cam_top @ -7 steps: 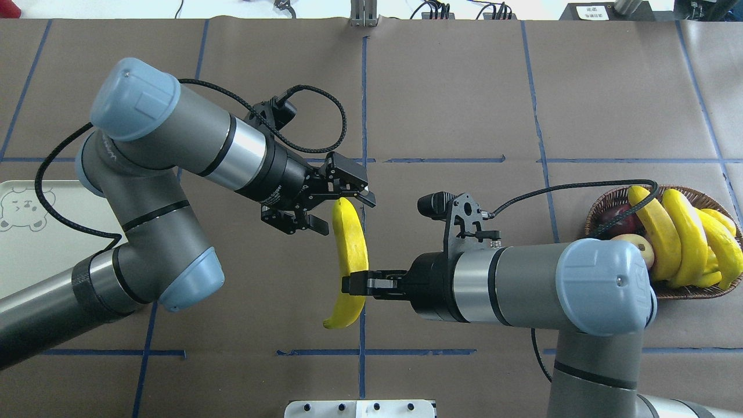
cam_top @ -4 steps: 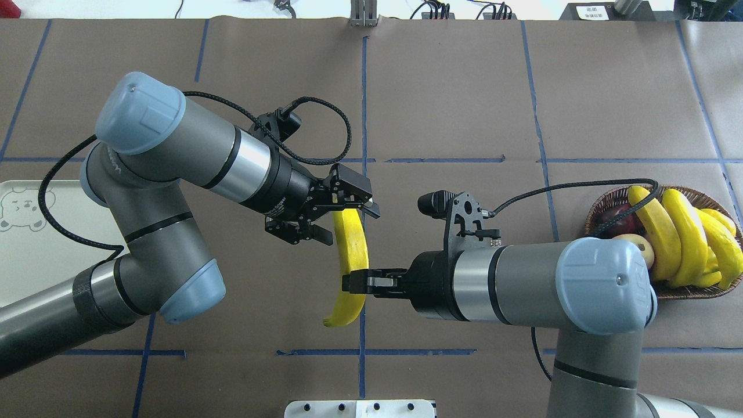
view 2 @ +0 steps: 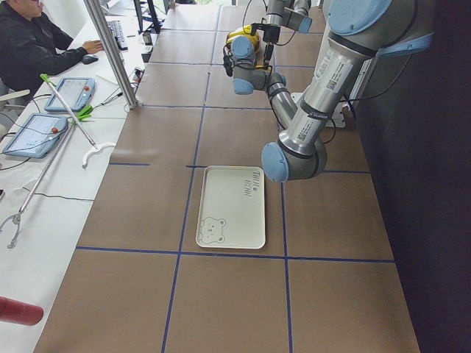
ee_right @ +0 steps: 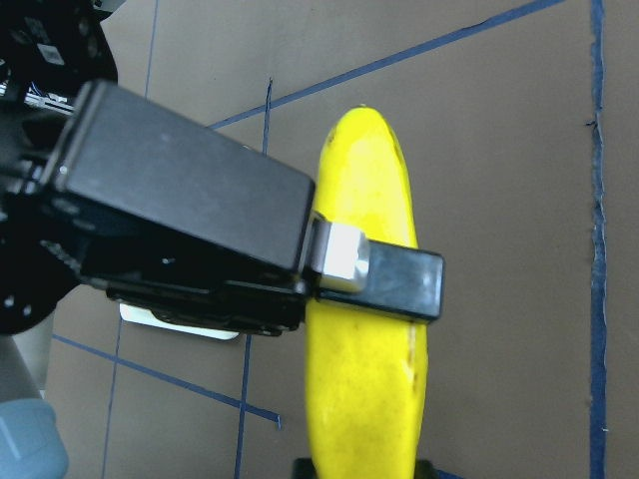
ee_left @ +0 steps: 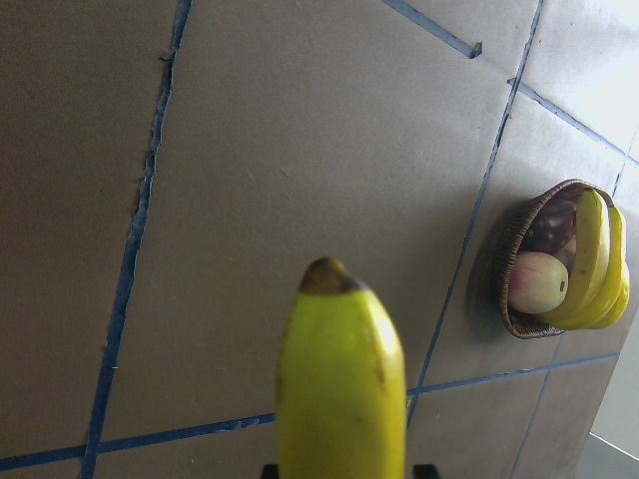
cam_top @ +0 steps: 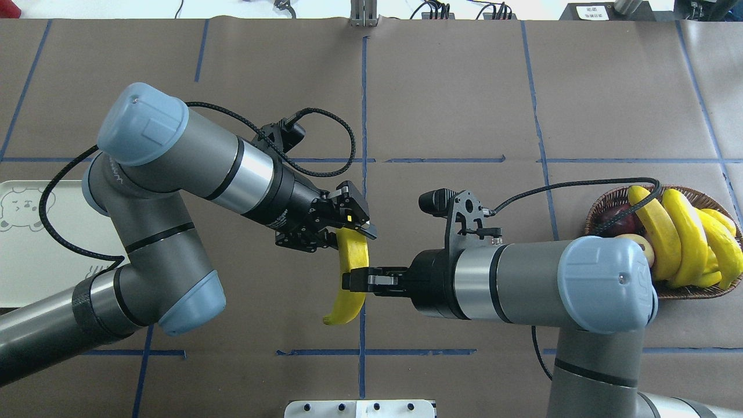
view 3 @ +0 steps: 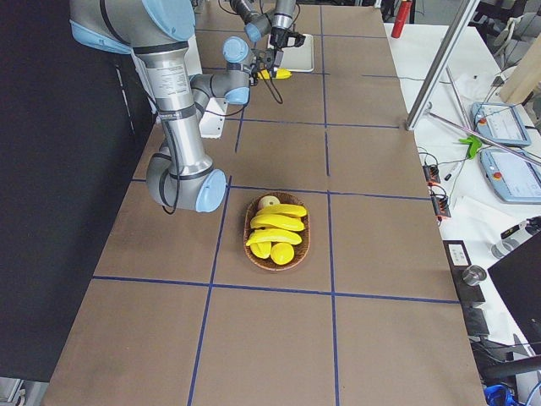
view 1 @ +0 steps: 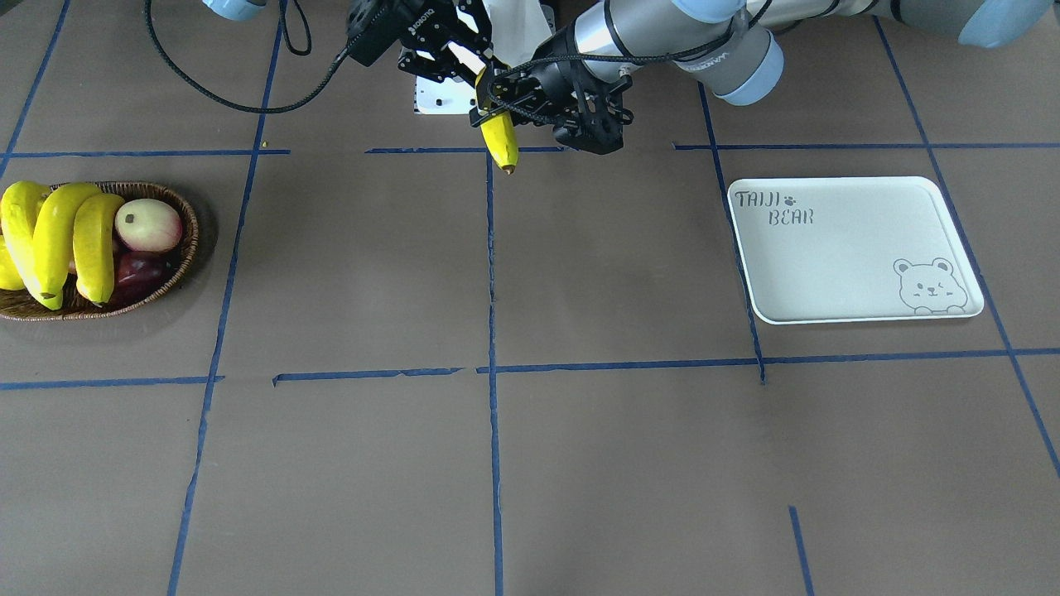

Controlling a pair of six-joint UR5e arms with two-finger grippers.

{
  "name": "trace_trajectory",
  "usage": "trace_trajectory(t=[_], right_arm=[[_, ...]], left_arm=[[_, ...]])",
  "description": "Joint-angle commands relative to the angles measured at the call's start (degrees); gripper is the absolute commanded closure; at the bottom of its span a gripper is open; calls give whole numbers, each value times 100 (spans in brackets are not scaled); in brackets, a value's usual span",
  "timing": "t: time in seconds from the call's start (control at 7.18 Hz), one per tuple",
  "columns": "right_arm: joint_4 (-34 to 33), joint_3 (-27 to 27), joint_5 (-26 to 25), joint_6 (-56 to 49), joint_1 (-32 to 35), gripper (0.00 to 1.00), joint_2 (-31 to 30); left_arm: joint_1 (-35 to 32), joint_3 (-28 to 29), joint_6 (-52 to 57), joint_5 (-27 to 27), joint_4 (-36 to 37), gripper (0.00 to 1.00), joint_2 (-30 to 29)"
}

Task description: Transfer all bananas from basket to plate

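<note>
1. The right gripper [cam_top: 354,280] is clamped on the banana [cam_top: 353,255] at mid-length and holds it in the air, with both ends overhanging its jaws.
2. The left gripper [cam_top: 347,235] straddles the end just beyond those jaws; I can't tell whether it's gripping.
3. The banana looks light, stiff, smooth and curved, so it could swivel. Pinch its flanks near the belly.

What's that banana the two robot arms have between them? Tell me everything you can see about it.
The banana is long, curved, bright yellow and smooth-skinned, with a dark tip. It is held in the air over the brown table, midway between the basket and the plate, touching neither. The right gripper is clamped across its middle. The left gripper straddles its far end. I cannot tell if those fingers press it.
</note>
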Motion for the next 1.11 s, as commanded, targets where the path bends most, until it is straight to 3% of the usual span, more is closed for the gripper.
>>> trace_trajectory(t=[0.0,0.28,0.56,0.7,0.97], right_arm=[[7,6,25,10,111,0,36],[-36,33,33,10,128,0,36],[-393,103,399,10,547,0,-42],[-1162,173,1273,2,1177,0,-25],[-1863,209,1947,-173,2050,0,-217]], left_arm=[[0,-70,-8,-38,15,100,53],[-87,-79,-209,-38,33,100,210],[-813,130,-27,-12,146,100,587],[-1200,123,853,-20,434,100,912],[-1913,114,3250,-3,1173,100,2165]])
